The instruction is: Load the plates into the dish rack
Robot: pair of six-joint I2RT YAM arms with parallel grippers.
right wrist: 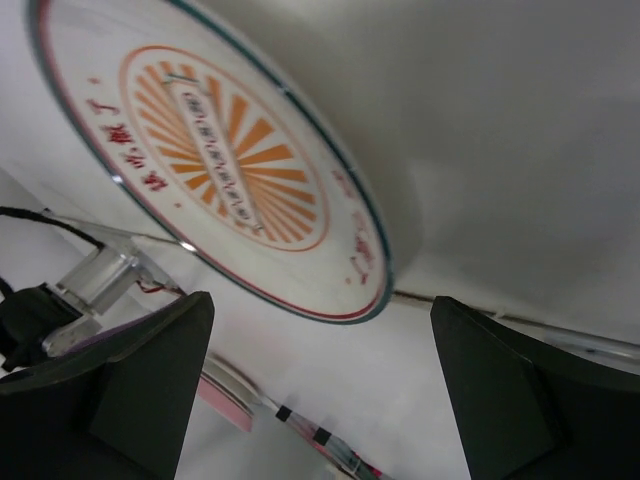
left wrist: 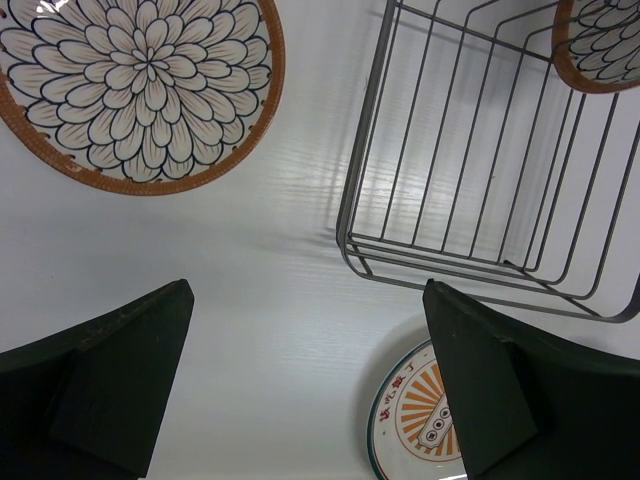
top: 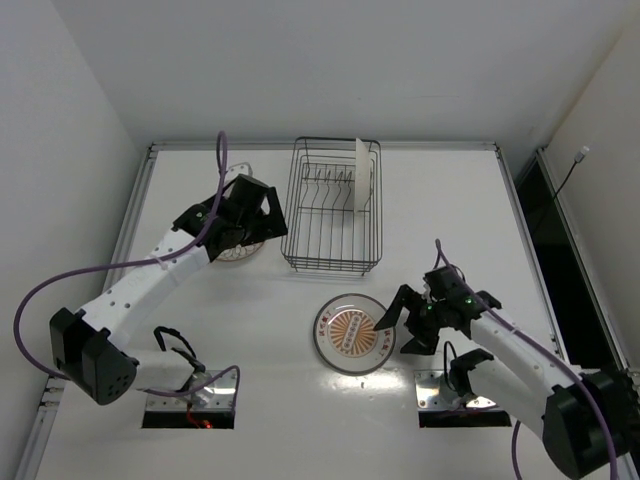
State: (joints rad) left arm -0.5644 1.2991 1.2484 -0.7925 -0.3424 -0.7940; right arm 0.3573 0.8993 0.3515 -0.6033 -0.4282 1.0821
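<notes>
White counter, white walls round it; contents as follows.

Dish rack: black wire, far-centre of counter; 1 plate loaded, 2 outside.

Racked plate: brown rim, petal pattern; stands upright on edge at rack's right side, beside the tine row.

Petal plate: brown rim, same pattern; flat on counter just left of rack, face up; partly under left arm in top view.

Sunburst plate: white rim, orange centre; flat on counter, near side of rack, apart from it.

Left pincer: jaws wide, nothing btwn them; above counter btwn petal plate & rack.

Right pincer: jaws wide, nothing held; just beside sunburst plate's right rim; contact w/ rim cannot be told.
</notes>
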